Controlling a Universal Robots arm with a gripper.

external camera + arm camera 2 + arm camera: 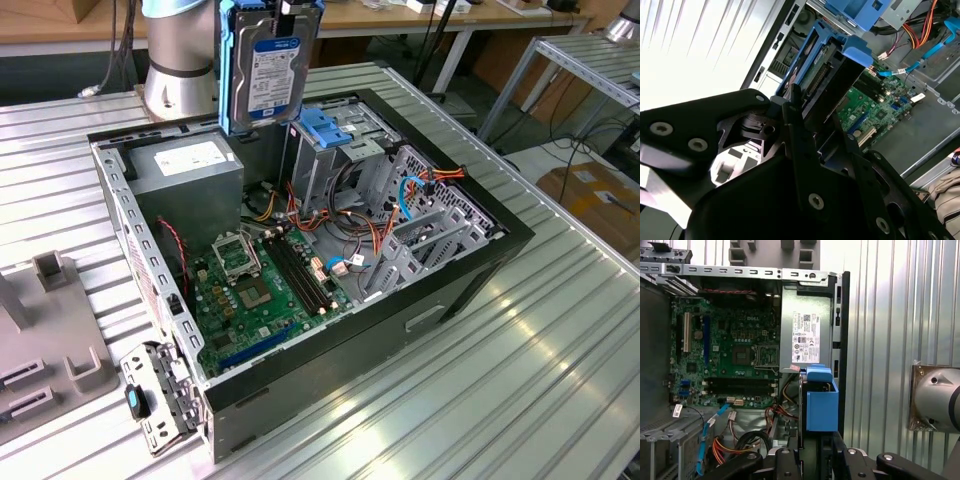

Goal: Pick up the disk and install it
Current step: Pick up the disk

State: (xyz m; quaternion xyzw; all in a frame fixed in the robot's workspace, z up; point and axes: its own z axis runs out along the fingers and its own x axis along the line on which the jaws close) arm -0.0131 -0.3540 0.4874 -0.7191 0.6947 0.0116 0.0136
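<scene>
The disk [272, 70], a silver-grey drive with a white-blue label in a bright blue carrier frame, hangs upright above the back of the open computer case [480, 270]. It is just over the gap between the power supply and the drive cage. My gripper [815, 112] is shut on its upper end, one black finger on each side. In the first wrist view the blue carrier [821, 400] sticks out from between the fingers [790, 455] towards the case below.
The grey drive cage with a blue latch [325, 128] stands beside the power supply [190, 170]. Motherboard [255, 290] and orange and blue cables [400, 195] fill the case floor. The arm's base [180, 60] stands behind the case, and a grey fixture [50, 330] lies on the exterior view's left.
</scene>
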